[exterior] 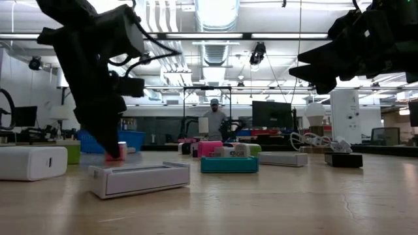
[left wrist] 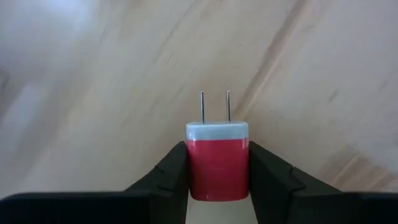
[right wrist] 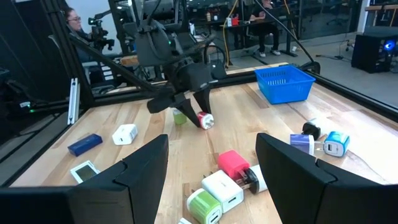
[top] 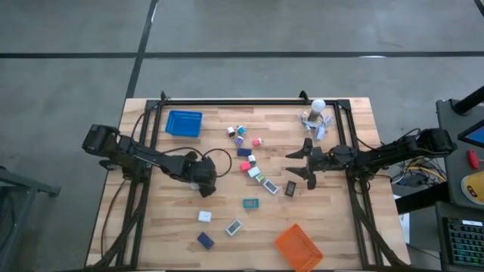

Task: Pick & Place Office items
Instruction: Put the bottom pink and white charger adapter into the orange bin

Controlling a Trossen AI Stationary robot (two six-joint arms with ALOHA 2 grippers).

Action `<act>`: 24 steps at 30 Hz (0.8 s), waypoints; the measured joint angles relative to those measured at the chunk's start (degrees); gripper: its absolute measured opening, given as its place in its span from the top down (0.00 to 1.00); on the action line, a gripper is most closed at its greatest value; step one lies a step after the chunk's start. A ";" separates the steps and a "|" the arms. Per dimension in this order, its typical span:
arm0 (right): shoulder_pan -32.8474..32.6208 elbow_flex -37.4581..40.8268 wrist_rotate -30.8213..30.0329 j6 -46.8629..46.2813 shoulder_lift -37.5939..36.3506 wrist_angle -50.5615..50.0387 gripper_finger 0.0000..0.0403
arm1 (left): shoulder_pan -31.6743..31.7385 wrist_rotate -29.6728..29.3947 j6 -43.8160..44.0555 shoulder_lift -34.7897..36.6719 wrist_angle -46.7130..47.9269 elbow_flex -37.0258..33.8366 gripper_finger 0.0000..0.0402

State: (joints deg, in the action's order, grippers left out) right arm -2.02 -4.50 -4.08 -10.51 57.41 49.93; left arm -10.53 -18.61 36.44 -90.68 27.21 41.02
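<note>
Red plug adapter [left wrist: 217,163]: light, rigid, slick; I hold its flat sides in left gripper [left wrist: 217,177]. Right gripper [top: 302,163]: jaws wide, idle.

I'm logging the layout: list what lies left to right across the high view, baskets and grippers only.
Blue basket → left gripper, shut on a red charger → orange basket → right gripper, open.

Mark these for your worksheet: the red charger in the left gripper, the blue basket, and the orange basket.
red charger [left wrist: 217,171], left wrist view, on its red body.
blue basket [top: 184,123], high view, on its mesh floor.
orange basket [top: 298,248], high view, on its mesh.
</note>
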 joint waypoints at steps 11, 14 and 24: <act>-0.08 0.00 0.00 0.17 0.04 -0.06 0.41 | -3.87 -3.26 -21.07 -0.01 -35.83 -4.41 0.70; -1.24 0.00 0.02 0.93 0.72 0.14 0.41 | -3.91 -3.28 -27.78 0.03 -52.10 -8.57 0.70; -7.02 -4.14 -0.90 8.42 16.95 19.76 0.41 | -3.77 -0.14 -39.38 -0.06 -89.29 -20.32 0.70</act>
State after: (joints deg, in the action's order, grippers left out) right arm -9.04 -8.64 -4.97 -2.09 74.35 69.69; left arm -14.30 -18.75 -2.94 -90.74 -62.08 20.70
